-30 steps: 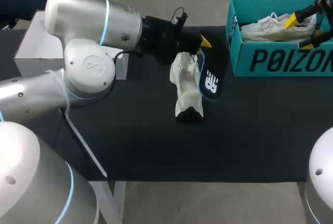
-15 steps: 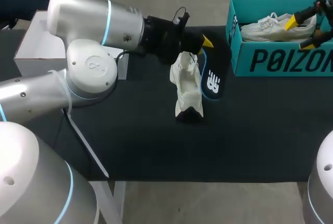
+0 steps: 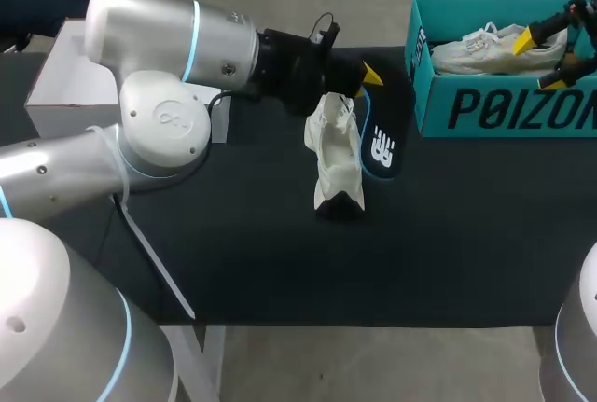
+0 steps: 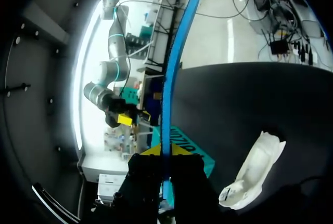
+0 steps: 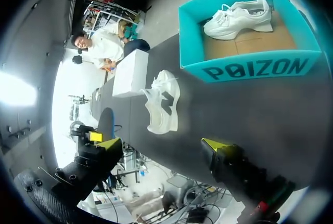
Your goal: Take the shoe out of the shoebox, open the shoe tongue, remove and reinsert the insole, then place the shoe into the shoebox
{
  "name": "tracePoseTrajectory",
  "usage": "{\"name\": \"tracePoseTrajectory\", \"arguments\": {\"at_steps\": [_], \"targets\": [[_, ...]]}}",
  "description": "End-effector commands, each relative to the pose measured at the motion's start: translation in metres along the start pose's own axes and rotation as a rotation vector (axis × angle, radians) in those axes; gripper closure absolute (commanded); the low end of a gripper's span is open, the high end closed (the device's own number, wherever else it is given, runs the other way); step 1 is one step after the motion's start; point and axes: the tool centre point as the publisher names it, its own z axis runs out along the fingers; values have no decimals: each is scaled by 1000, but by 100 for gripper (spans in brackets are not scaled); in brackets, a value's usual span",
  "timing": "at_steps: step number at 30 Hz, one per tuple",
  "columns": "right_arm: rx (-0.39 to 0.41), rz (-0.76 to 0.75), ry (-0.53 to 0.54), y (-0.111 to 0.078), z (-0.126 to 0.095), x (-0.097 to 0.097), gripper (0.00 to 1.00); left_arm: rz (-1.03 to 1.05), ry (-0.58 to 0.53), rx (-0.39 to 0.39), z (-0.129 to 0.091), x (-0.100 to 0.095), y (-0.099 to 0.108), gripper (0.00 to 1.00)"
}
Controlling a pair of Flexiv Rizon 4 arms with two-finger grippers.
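Observation:
A white shoe [image 3: 336, 155] lies on the black table [image 3: 280, 253], near its middle. My left gripper [image 3: 366, 80] is just behind the shoe, shut on the toe end of a dark insole [image 3: 379, 141] with a blue edge, which hangs down beside it. In the left wrist view the insole [image 4: 174, 63] runs edge-on out from between the fingers [image 4: 151, 151], with the shoe [image 4: 255, 172] to one side. A second white shoe [image 3: 494, 48] rests in the teal shoebox [image 3: 504, 108]. My right gripper [image 3: 543, 57] hangs open over that box; its own view shows the gripper [image 5: 164, 144], the loose shoe [image 5: 161, 107] and the shoebox [image 5: 250, 65].
A closed white box [image 3: 56, 94] stands at the table's back left, behind my left arm. The teal shoebox sits at the back right corner. The front half of the black table holds nothing.
My left arm shifted slightly to the right with the insole a second ago and has since stayed put. The right gripper has not moved.

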Motion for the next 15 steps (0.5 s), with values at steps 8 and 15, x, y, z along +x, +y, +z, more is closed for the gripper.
{"name": "tracePoseTrajectory", "arguments": {"at_steps": [8,15], "targets": [[0,1,-2,-1,-1,0,0,8,127,-33,-5,11,-18,100],[0,1,-2,-1,-1,0,0,-121,314,-67,-29,55,-35,100]]}}
